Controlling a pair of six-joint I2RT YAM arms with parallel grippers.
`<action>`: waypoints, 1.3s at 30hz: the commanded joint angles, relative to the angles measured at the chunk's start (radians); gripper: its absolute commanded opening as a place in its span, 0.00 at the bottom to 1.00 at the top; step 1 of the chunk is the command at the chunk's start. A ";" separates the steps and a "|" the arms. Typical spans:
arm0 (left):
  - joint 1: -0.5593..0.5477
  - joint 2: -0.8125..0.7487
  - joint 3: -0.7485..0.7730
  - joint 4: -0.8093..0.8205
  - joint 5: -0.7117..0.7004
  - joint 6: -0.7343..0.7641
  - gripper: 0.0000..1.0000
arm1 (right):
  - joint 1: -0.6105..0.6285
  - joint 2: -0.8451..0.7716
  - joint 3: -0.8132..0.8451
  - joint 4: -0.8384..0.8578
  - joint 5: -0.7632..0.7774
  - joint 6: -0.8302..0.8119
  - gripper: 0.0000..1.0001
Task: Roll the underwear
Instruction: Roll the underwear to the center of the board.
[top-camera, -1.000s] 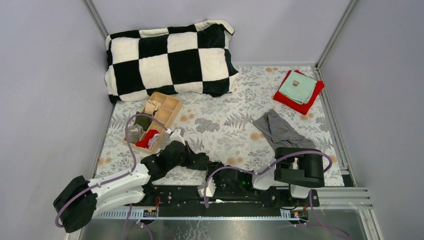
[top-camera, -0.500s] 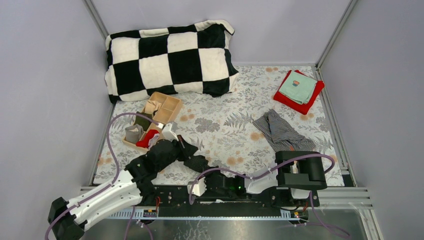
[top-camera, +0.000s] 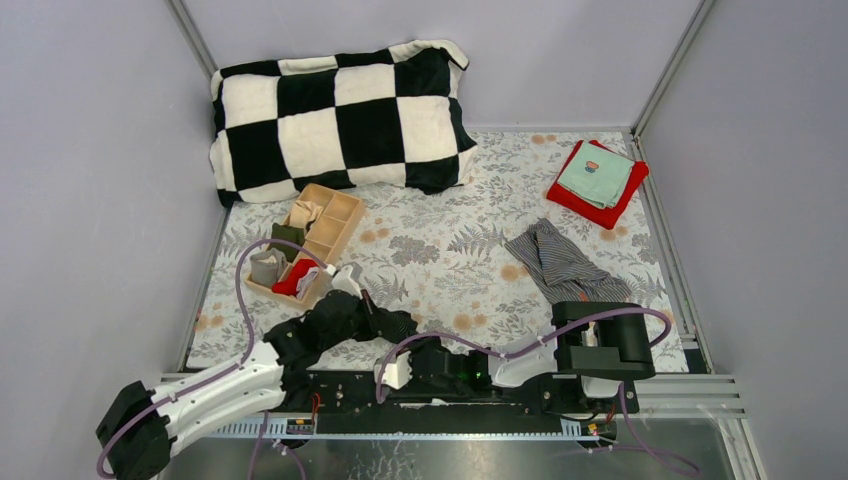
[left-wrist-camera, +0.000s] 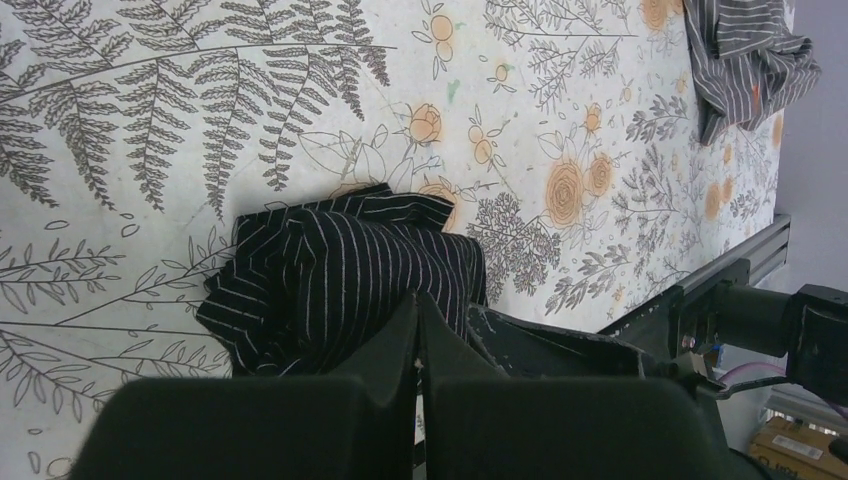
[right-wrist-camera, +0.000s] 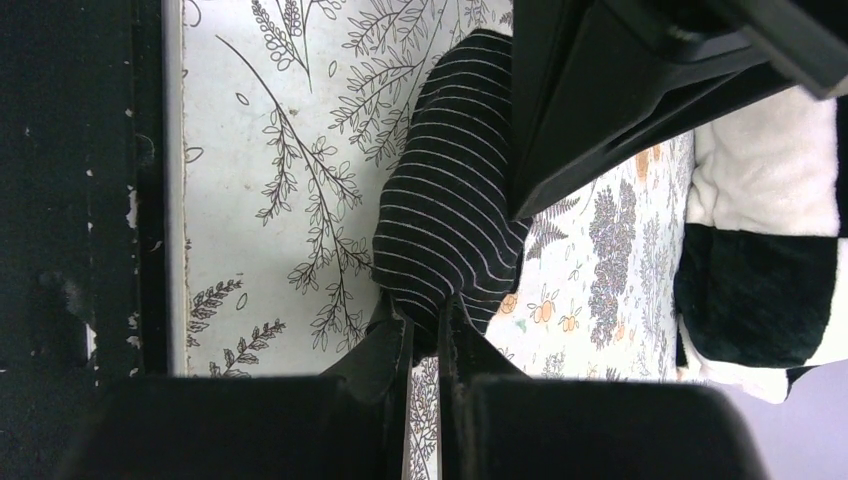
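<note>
The black pinstriped underwear (top-camera: 398, 323) lies bunched on the floral cloth near the front edge, also seen in the left wrist view (left-wrist-camera: 340, 270) and the right wrist view (right-wrist-camera: 450, 230). My left gripper (top-camera: 378, 318) (left-wrist-camera: 417, 300) is shut, its tips resting against the bundle with no cloth visible between them. From the near side my right gripper (top-camera: 410, 342) (right-wrist-camera: 425, 320) is shut on a fold of the black underwear. The grey striped underwear (top-camera: 560, 262) (left-wrist-camera: 745, 60) lies crumpled at the right, untouched.
A black-and-white checkered pillow (top-camera: 340, 115) fills the back left. A wooden divided tray (top-camera: 352, 215) with several rolled items sits in front of it. A red cloth (top-camera: 570, 195) under a teal cloth (top-camera: 595, 175) lies back right. Grey walls close in both sides.
My right gripper has closed on the black underwear. The left arm swung its elbow outward and toward the front, and the bundle has shifted slightly left.
</note>
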 joint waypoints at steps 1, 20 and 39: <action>-0.003 0.075 -0.048 0.014 -0.020 -0.051 0.00 | 0.010 -0.032 -0.009 -0.037 -0.010 0.052 0.05; -0.006 0.168 -0.054 0.053 -0.026 -0.078 0.00 | 0.011 -0.081 -0.057 0.097 -0.035 0.076 0.72; -0.007 0.151 -0.041 0.000 -0.043 -0.098 0.00 | 0.029 0.120 -0.016 0.193 0.130 -0.072 0.72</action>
